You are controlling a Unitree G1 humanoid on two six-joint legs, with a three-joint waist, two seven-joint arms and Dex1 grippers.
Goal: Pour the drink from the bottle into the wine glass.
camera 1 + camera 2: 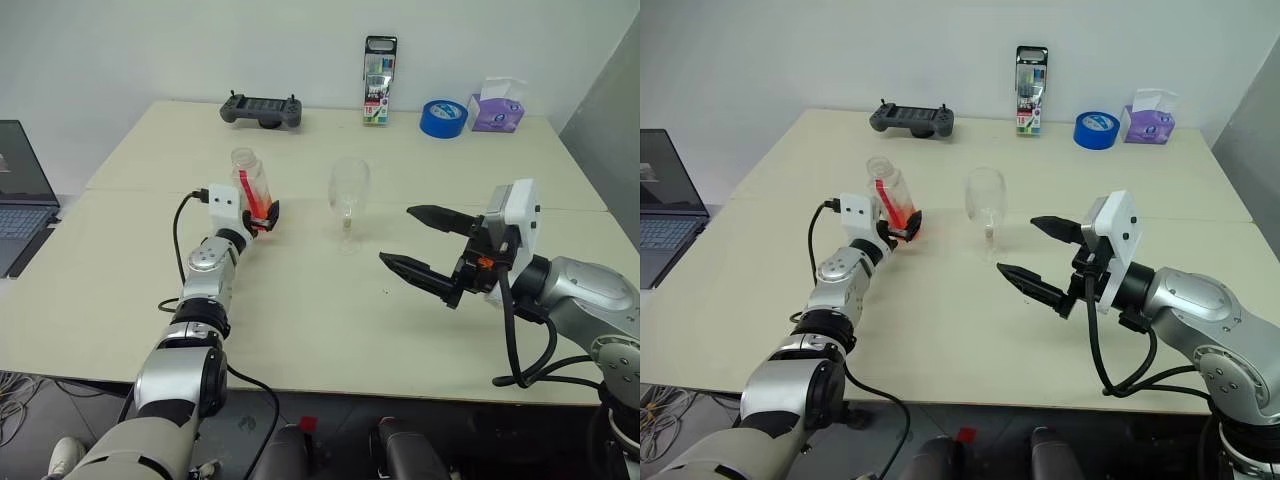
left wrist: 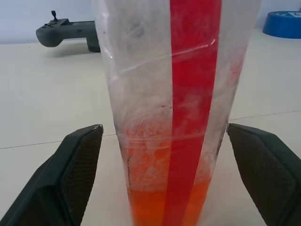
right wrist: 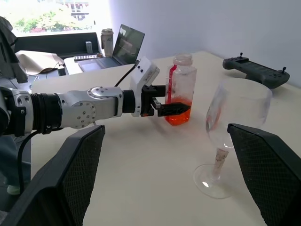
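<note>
Left wrist view: bottle (image 2: 174, 108) stands between the wide-spread fingers (image 2: 61, 183) of the left gripper (image 1: 262, 215), untouched. Glass (image 1: 349, 200) stands at the bottle's 3 o'clock; right gripper (image 1: 425, 240) gapes wide, empty.

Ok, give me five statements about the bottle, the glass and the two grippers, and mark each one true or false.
1. The bottle stands between the open fingers of the left gripper. True.
2. The bottle's screw cap is on. False: its neck is open, with no cap.
3. The wine glass is full of the drink. False: the glass looks empty, and the orange-red liquid sits low in the bottle.
4. The right gripper is open and holds nothing. True.
5. The wine glass lies on its side. False: it stands upright on the table, beside the bottle.
</note>
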